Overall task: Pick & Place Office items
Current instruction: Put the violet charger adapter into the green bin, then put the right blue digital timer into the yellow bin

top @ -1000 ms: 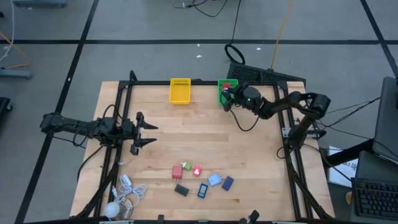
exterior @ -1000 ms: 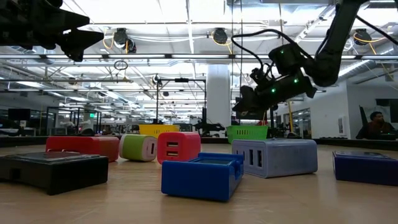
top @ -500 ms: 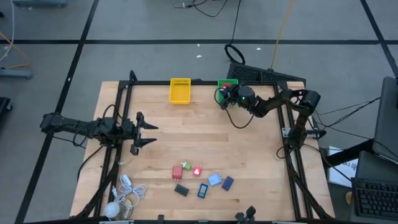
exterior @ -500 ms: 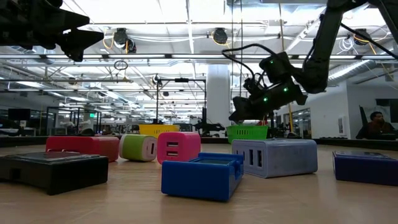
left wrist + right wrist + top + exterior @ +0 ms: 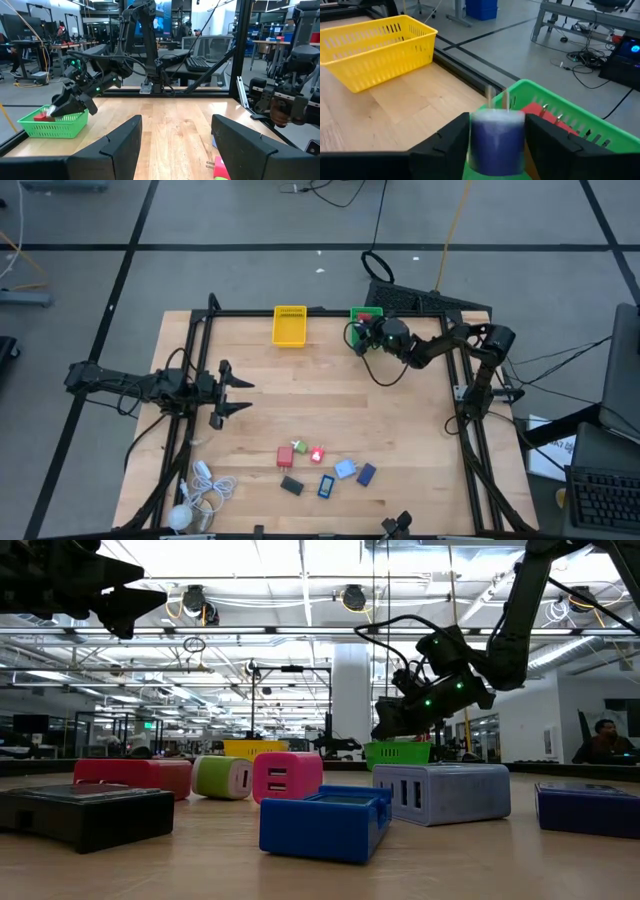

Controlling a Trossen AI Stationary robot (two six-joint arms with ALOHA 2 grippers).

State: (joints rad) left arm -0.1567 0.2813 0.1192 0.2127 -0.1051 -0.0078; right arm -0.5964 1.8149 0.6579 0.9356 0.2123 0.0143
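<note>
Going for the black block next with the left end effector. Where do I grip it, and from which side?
Take the black block across its two long sides, near the middle, coming straight down: it lies flat and low, with bare wood along both sides. The left end effector is open; the right end effector is letting go of a blue piece.

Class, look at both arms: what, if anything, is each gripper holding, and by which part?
The right gripper is letting go of a blue plug block, over the green basket. The left gripper is open, holding nothing.
</note>
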